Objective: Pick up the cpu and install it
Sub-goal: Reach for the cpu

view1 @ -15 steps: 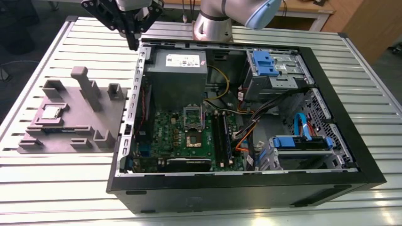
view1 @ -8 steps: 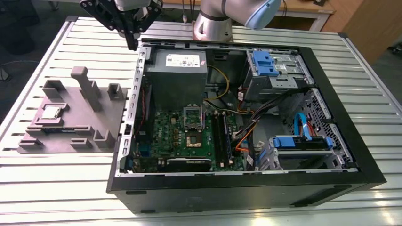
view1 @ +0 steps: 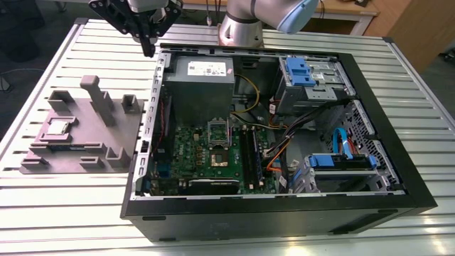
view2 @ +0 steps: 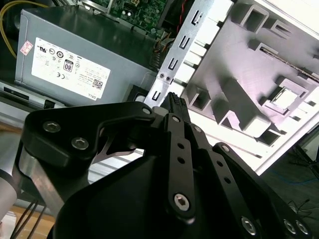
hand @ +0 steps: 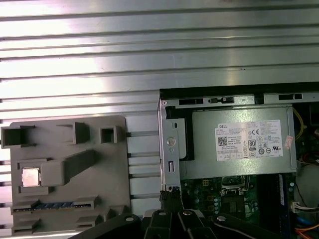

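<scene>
Pinched together and empty, the gripper (view1: 148, 50) hangs over the computer case (view1: 284, 218) rim, cpu (view1: 57, 128) on the grey holder (view1: 89, 136) at the exterior view's left.

Lit brightly and evenly from overhead. Washed to white glare across the bare table (hand: 149, 45) slats in the first wrist view. Blown out as well on the cpu (hand: 31, 177) top and, in the second wrist view, on the slats beyond the tray (view2: 234, 64). Dim inside the case (view1: 284, 213), with soft shadow along its inner walls. Soft-edged, faint shadows beside the tray posts. Near-flat black on the gripper (view2: 174, 102) body, bolt heads alone catching light.
</scene>
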Robot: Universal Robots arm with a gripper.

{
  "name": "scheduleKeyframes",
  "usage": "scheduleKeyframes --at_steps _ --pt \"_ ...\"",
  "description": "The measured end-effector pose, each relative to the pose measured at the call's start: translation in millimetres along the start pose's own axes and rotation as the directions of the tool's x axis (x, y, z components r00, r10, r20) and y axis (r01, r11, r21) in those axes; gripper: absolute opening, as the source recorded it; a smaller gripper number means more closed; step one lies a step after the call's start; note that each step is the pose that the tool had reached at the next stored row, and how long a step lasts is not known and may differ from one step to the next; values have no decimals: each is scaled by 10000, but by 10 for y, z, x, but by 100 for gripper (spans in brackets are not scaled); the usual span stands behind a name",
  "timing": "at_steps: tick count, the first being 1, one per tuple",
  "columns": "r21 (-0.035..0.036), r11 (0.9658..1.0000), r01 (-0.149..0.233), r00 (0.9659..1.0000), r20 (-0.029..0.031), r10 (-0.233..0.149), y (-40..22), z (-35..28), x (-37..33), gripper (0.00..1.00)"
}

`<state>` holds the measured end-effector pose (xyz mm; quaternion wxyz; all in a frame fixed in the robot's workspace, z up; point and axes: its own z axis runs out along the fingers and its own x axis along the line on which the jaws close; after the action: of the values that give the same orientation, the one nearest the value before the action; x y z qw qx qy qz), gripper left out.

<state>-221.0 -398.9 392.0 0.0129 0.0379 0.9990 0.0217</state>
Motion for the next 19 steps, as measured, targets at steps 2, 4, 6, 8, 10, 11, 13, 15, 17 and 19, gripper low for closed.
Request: scheduleKeyframes --at_steps 2,4,6,8,10,11,13,15,17,19 --pt "0 10000 0 10000 0 0 0 0 5 10" --pt "-1 10000 0 10000 0 0 -1 0 11 10" --pt "0 10000 0 10000 0 0 -1 0 17 10" --pt "-1 10000 0 10000 0 0 -2 0 22 10" --pt "-1 10000 0 10000 0 0 -2 -1 27 10" --pt "0 10000 0 10000 0 0 -2 -1 30 10" --pt "0 10000 -1 10000 0 1 -3 -1 37 10" --pt "-1 10000 0 10000 0 0 -3 -1 43 10" --pt "-1 10000 0 10000 0 0 -4 -1 49 10" --pt "0 10000 0 10000 0 0 -4 -2 55 10"
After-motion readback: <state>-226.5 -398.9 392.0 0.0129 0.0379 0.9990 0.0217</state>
